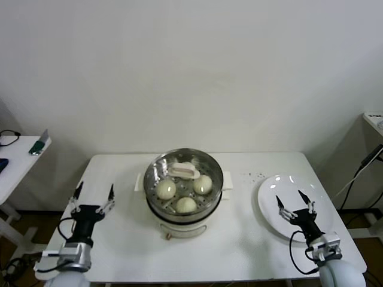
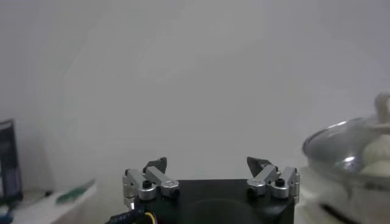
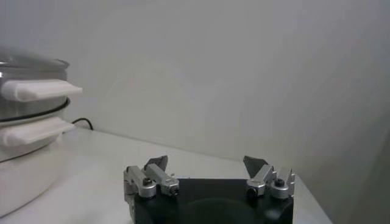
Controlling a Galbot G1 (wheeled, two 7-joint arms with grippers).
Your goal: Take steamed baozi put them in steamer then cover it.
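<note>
Steamer (image 1: 185, 185) mid-tabletop (image 1: 119, 239), lid on, baozi (image 1: 166, 189) inside. Left gripper (image 1: 93, 197) at its 9 o'clock, right gripper (image 1: 295, 201) at 3 o'clock over plate (image 1: 269, 206); fingers spread, empty.

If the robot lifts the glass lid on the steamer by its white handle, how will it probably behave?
The glass lid looks rigid, so it should not bend. Glass is probably rather heavy for its size and fragile if dropped. The white handle seems smooth, so a pincer may slip on it. The lid rests on the steamer over the steamed baozi; lifted off-centre, it may tilt.
</note>
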